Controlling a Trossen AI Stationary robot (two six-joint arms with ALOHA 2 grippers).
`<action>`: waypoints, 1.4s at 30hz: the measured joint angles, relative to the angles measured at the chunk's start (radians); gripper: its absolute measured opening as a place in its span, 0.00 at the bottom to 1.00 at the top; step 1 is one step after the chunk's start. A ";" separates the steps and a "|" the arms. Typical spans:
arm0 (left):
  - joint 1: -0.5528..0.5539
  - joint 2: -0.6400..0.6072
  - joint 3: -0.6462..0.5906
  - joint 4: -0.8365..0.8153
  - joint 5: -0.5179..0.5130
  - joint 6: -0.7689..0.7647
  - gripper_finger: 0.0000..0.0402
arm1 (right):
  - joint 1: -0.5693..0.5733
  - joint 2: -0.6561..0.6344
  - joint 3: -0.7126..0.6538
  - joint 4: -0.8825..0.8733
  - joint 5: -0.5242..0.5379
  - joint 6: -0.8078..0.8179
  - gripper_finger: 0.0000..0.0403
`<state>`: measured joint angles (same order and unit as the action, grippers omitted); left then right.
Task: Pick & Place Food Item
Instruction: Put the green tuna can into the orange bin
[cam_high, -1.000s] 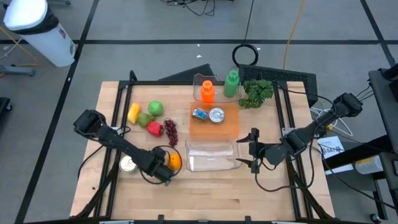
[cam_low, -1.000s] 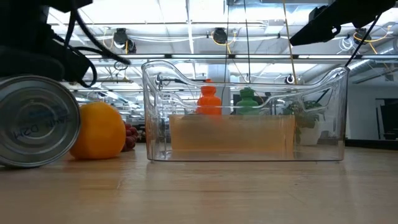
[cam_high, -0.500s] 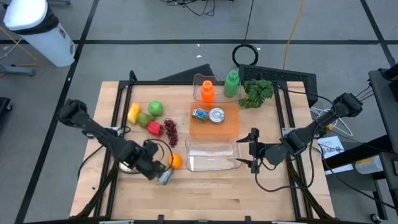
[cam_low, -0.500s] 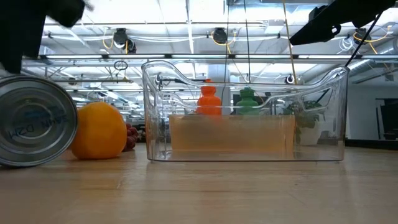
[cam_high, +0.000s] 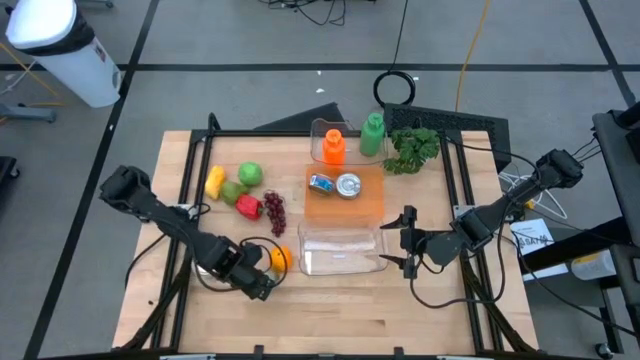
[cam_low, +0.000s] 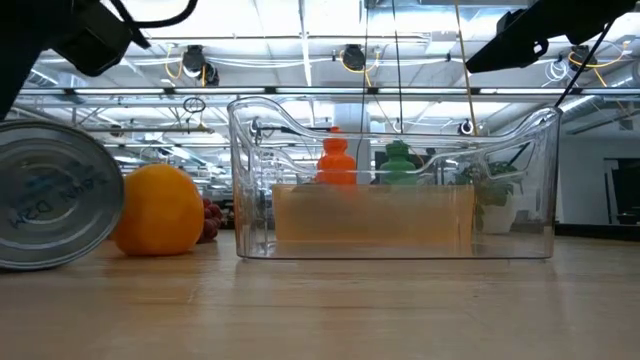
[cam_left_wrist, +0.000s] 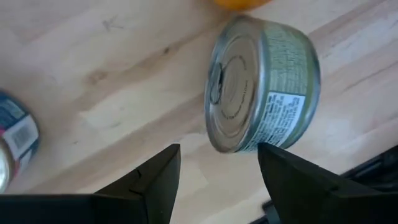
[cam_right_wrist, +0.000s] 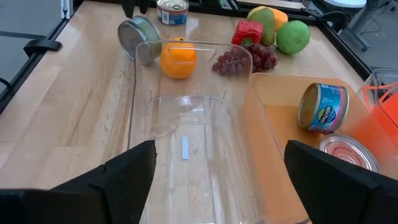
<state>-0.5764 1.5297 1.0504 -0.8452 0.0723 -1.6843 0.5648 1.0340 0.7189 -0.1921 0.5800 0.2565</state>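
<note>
A silver tin can (cam_left_wrist: 261, 93) stands on its rim on the wood, beside an orange (cam_left_wrist: 239, 2); the low view shows the can (cam_low: 50, 205) left of the orange (cam_low: 155, 210). My left gripper (cam_left_wrist: 214, 180) is open and hovers just short of the can without touching it; in the high view it (cam_high: 258, 285) sits by the orange (cam_high: 281, 258) and hides the can. A clear plastic container (cam_high: 340, 250) rests on its base mid-table. My right gripper (cam_high: 405, 240) is open and waits at the container's right end, apart from it.
A second, blue-labelled can (cam_left_wrist: 15, 146) stands near the left arm. An orange tray (cam_high: 375, 200) with two cans lies behind the container. Orange (cam_high: 333, 147) and green (cam_high: 373, 133) bottles and leafy greens (cam_high: 413, 148) stand at the far edge; fruit and grapes (cam_high: 274, 210) lie far-left.
My left arm has swung its elbow toward the table's left, and its gripper has drawn back a little from the orange toward the near edge. The can on its rim has rolled slightly to the left in the low view; its label has turned.
</note>
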 joint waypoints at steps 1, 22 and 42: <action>0.003 0.001 0.000 0.007 0.000 0.000 0.57 | 0.000 0.000 0.000 0.000 0.000 0.002 0.83; 0.006 0.028 0.000 0.150 -0.151 0.078 0.57 | 0.000 0.000 0.001 -0.001 0.000 0.000 0.83; 0.078 0.043 0.056 0.125 -0.011 0.304 0.38 | 0.000 0.000 0.001 0.003 0.000 0.000 0.83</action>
<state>-0.4980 1.5723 1.1067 -0.7201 0.0609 -1.3805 0.5644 1.0344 0.7197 -0.1887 0.5797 0.2569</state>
